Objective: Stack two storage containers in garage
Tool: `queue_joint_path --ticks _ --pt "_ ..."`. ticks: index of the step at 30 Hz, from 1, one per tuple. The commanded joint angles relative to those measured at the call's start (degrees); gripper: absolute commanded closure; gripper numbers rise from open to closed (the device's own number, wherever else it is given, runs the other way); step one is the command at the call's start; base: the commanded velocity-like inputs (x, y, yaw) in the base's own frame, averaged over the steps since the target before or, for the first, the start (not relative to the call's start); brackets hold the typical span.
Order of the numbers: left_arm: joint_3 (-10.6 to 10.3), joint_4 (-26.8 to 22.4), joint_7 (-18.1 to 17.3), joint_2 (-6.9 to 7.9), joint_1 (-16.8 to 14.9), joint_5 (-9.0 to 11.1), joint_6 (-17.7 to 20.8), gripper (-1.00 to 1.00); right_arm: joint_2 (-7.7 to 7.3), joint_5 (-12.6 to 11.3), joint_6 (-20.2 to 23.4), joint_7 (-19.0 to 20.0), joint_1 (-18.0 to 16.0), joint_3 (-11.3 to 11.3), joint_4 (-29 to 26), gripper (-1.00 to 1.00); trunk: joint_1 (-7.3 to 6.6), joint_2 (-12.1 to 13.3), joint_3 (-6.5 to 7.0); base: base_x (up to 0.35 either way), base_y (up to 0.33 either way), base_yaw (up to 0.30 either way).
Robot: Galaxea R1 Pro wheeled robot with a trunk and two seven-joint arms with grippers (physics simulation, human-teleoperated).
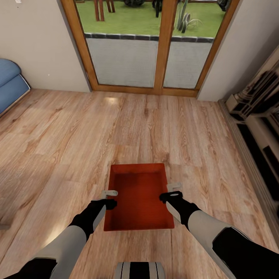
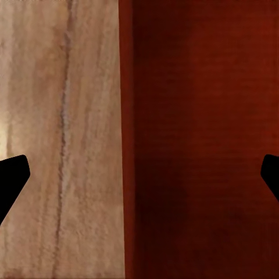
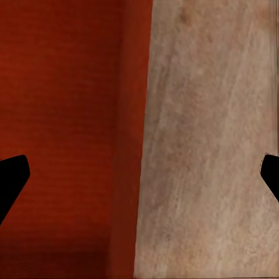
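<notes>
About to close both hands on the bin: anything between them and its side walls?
Nothing visible. The left hand and right hand are open, each straddling a side wall of the orange-red rectangular plastic bin on the wood-plank floor.

Orange-red bin (image 2: 197,139) wall beside wood-plank floor (image 2: 58,116), fingertips (image 2: 13,174) (black) spread

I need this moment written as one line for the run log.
room: living room | storage container on wood floor | left gripper open astride left wall | right gripper open astride right wall | not lifted
</notes>
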Motion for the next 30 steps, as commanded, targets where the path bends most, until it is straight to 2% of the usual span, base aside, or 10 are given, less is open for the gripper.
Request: queue_joint_path --ticks 1,6,13,19,25,30 --pt "-0.05 -0.10 0.24 -0.02 0.00 0.13 0.32 -1.00 -0.04 -0.61 0.32 -0.52 -0.02 0.48 -0.12 -1.00 -0.01 -0.01 -0.03 0.000 0.000 0.000" --pt "-0.05 -0.10 0.24 0.03 -0.01 0.13 0.31 -1.00 -0.10 -1.53 0.17 -0.99 -0.02 0.48 -0.12 -1.00 -0.01 -0.01 -0.03 0.000 0.000 0.000" --pt "-0.05 -0.10 0.24 0.05 -0.01 0.13 0.31 -1.00 -0.02 -1.58 0.24 -1.01 -0.02 0.48 -0.12 -1.00 1.53 -2.82 -1.29 0.000 0.000 0.000" --pt "-0.05 -0.10 0.24 0.05 -0.02 0.13 0.25 -1.00 0.33 -1.49 0.26 -1.01 -0.02 0.48 -0.12 -1.00 1.53 -2.82 -1.29 0.000 0.000 0.000" --pt "-0.13 -0.10 0.24 0.12 -0.01 0.13 0.23 -1.00 0.58 -1.27 0.32 -1.01 -0.02 0.55 -0.07 -1.00 2.85 -5.23 -2.37 0.000 0.000 0.000" --pt "-0.14 -0.15 0.24 0.15 0.01 0.13 0.15 -1.00 0.68 -1.23 0.28 -1.01 -0.02 0.56 -0.03 -1.00 2.85 -5.23 -2.37 0.000 0.000 0.000"
